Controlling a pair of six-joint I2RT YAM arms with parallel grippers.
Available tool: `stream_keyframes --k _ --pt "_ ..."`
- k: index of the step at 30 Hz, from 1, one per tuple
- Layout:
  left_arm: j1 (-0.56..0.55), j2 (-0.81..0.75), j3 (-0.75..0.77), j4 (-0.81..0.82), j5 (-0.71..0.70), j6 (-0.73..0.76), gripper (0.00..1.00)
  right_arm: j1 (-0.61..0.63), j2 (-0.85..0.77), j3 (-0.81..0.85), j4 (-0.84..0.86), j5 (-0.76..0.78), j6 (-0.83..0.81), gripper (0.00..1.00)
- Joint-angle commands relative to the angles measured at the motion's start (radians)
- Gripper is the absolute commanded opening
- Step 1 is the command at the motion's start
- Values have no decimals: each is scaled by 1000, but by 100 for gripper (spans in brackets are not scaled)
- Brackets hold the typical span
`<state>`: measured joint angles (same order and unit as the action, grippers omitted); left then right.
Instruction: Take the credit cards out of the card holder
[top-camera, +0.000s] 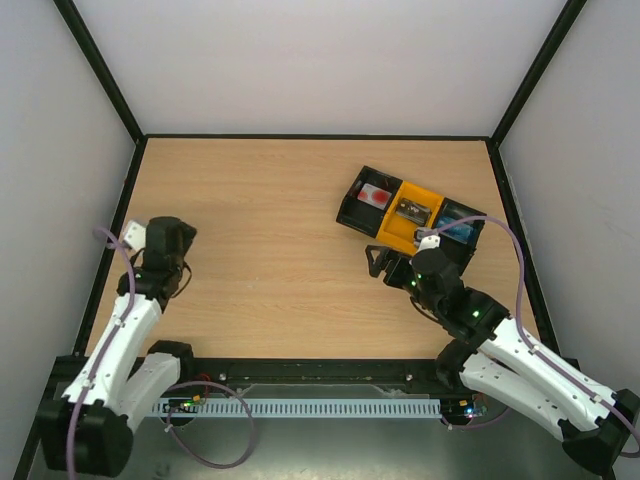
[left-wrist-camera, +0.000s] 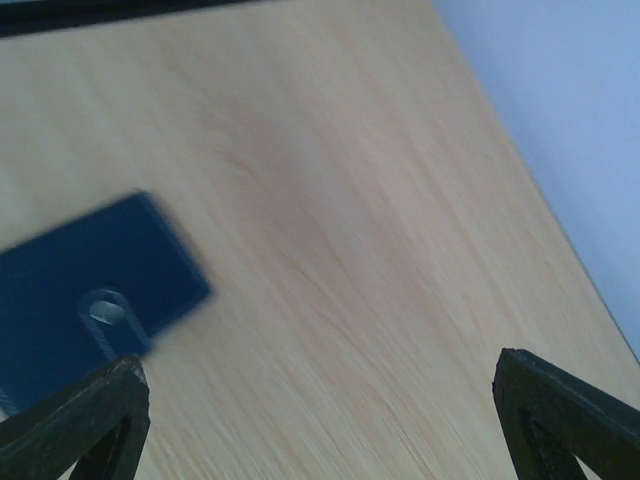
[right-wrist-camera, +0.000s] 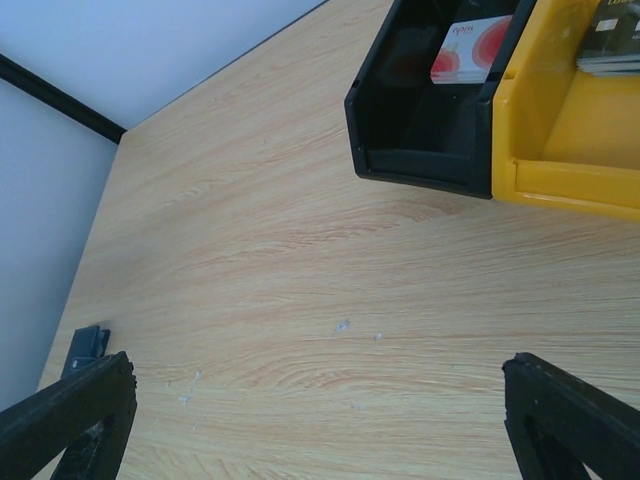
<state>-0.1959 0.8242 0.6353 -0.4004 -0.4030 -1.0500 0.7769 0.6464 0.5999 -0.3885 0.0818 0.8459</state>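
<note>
The card holder (left-wrist-camera: 90, 285) is a flat navy-blue wallet with a small round snap. It lies closed on the wood at the left of the left wrist view, just beyond my left fingertip. In the top view it is hidden under my left gripper (top-camera: 165, 245). My left gripper (left-wrist-camera: 320, 420) is open and empty. The pinkish-white card with a red spot (top-camera: 375, 196) (right-wrist-camera: 470, 50) lies in the tray's black end compartment. The black card (top-camera: 412, 210) (right-wrist-camera: 610, 40) lies in the yellow middle compartment. My right gripper (top-camera: 385, 262) (right-wrist-camera: 320, 420) is open and empty, just in front of the tray.
The black-and-yellow three-compartment tray (top-camera: 350, 213) (right-wrist-camera: 420, 160) stands at the back right; its right compartment holds a bluish item (top-camera: 456, 222). White walls with black edges enclose the wooden table (top-camera: 280, 220). A small dark object (right-wrist-camera: 88, 345) shows far left in the right wrist view.
</note>
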Motion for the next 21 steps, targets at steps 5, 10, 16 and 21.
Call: stream_keyframes --k 5,10,16,21 --pt "391 148 -51 48 26 -196 95 -5 -8 -4 23 -41 -7 98" --pt "512 276 -30 134 102 -171 95 -5 -36 -11 10 -34 -12 98" --pt "554 455 -15 218 271 -128 95 -5 -65 -27 10 -44 1 98" --pt "531 530 -10 265 367 -78 97 -5 -60 -16 -4 -38 -1 98"
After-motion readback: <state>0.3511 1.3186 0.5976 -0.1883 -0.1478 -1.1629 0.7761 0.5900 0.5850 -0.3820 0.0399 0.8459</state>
